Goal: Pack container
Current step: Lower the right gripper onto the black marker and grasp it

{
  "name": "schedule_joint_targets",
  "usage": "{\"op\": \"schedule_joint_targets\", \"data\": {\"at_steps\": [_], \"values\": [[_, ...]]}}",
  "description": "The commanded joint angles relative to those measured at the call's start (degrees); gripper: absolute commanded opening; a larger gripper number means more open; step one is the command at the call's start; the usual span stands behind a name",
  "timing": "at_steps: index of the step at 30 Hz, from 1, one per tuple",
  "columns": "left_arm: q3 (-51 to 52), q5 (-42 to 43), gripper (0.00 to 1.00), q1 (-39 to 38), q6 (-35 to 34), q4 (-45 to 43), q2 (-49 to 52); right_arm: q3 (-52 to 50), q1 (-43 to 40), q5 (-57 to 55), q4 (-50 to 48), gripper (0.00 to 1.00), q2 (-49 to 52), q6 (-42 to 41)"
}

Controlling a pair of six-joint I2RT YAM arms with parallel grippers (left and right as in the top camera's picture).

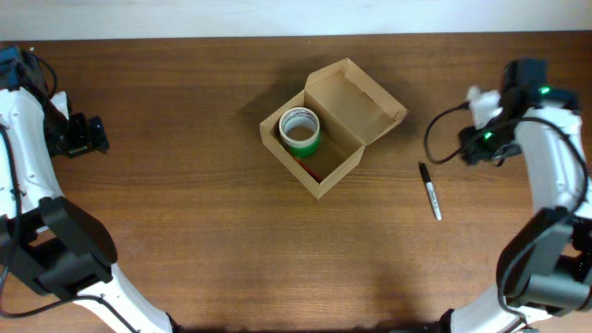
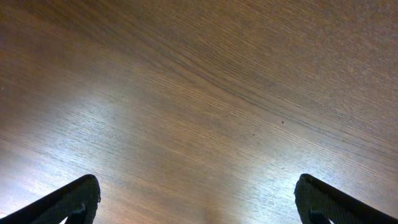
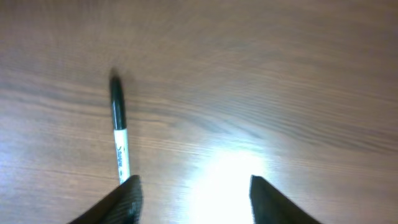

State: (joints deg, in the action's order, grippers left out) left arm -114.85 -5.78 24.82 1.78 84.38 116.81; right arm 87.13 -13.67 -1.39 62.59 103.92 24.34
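Observation:
The tan cardboard container (image 1: 326, 176) sits open at the middle of the table, its flap lid raised toward the back right. A green tape roll (image 1: 300, 130) lies inside it at the left end, with something red partly hidden under it. A black-and-white marker (image 1: 431, 191) lies on the table to the right of the container; it also shows in the right wrist view (image 3: 119, 133). My left gripper (image 1: 92, 136) is open and empty at the far left; its wrist view shows its fingers (image 2: 198, 198) over bare wood. My right gripper (image 1: 478, 143) is open and empty, right of the marker (image 3: 194, 194).
The brown wooden table (image 1: 203, 240) carries only the container and the marker. A black cable loops beside the right arm (image 1: 442, 137). The table's back edge runs along the top of the overhead view.

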Motion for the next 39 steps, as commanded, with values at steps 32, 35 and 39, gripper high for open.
{"op": "schedule_joint_targets", "data": {"at_steps": [32, 35, 39], "values": [[0.48, 0.46, 1.0, 0.11, 0.87, 0.0, 0.5, -7.48, 6.91, 1.53, -5.01, 0.19, 15.74, 0.2], [0.48, 0.46, 1.0, 0.11, 0.87, 0.0, 0.5, -7.48, 6.91, -0.26, -5.29, 0.13, 15.74, -1.31], [0.48, 0.46, 1.0, 0.11, 0.87, 0.0, 0.5, -7.48, 6.91, -0.76, -5.53, 0.04, 15.74, -3.15]]}}
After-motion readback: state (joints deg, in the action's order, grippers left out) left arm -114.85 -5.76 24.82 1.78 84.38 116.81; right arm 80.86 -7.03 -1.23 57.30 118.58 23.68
